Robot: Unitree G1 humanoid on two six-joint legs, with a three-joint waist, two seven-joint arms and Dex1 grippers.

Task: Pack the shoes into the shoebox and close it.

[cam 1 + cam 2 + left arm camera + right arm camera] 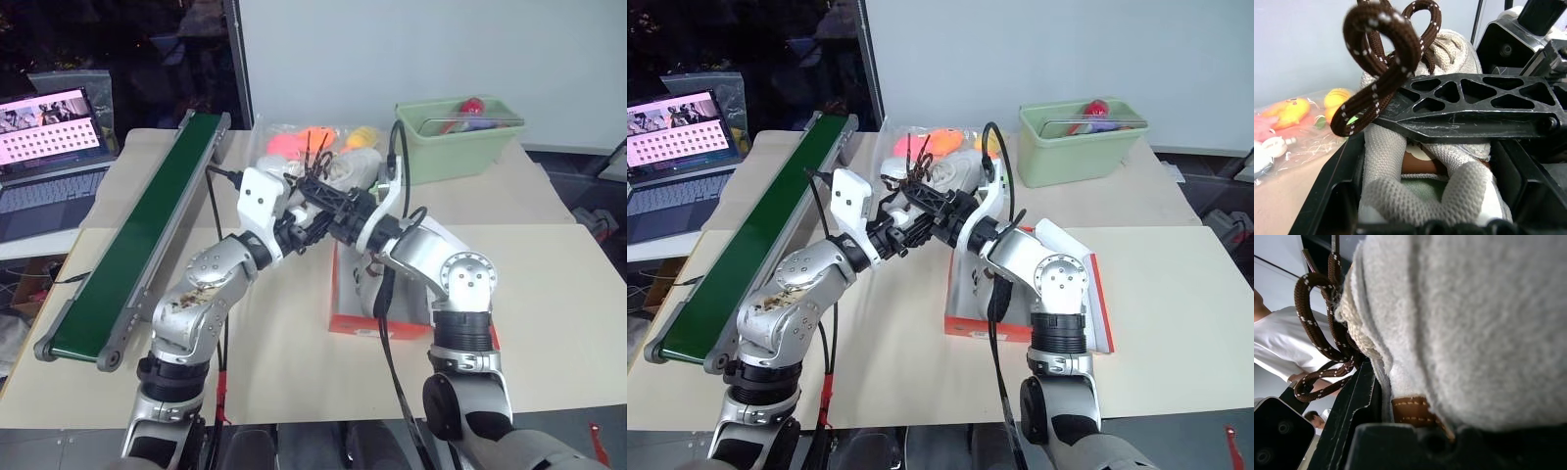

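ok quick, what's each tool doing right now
left tool: opening, letting go of the shoe, held up above the table.
right tool: on the same shoe, one finger across it; grip cannot be told.

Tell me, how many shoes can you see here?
2. One shoe is held up between both grippers, above the table. The other seems to lie in the shoebox, mostly hidden behind the right arm.

Left hand and right hand together mid-air; right clamped, left opening, arms bent inward
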